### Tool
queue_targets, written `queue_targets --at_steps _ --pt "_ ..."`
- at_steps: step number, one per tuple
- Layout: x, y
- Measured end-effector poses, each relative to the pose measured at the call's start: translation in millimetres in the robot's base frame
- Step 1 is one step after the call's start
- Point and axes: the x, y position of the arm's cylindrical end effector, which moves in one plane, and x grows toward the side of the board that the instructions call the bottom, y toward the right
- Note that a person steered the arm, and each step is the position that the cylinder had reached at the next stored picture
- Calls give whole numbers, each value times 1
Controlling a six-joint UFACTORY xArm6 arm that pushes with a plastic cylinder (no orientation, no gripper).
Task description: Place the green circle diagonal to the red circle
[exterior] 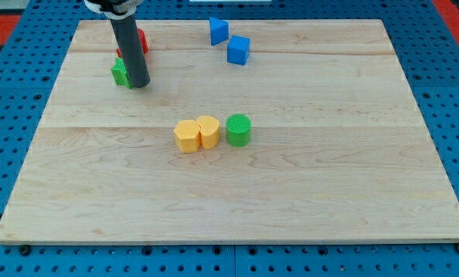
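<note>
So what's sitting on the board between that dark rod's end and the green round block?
Nothing: in the camera view, only bare wood lies between my tip and the green circle. The two yellow blocks sit just past that line.

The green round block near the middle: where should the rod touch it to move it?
No gripping here; my tip only pushes. The green round block is best met on its free curved right side, centred: yellow blocks crowd its left, and the red block lies up-left.

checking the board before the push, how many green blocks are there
2. The green circle sits near the board's middle, right of two yellow blocks. Another green block is at the upper left, partly hidden behind my tip, so its shape is unclear.
</note>
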Motion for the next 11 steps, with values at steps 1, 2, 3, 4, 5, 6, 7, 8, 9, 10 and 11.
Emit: queue_targets --at_steps 1,2,3,4,5,6,7,8,9,10,11 --pt "13 44" --pt "23 111" --pt "73 169" --pt "133 204" --pt "172 204" --pt "181 199" --pt "172 175" --pt "185 156" --pt "170 151" --pt "133 151" --pt "102 149"
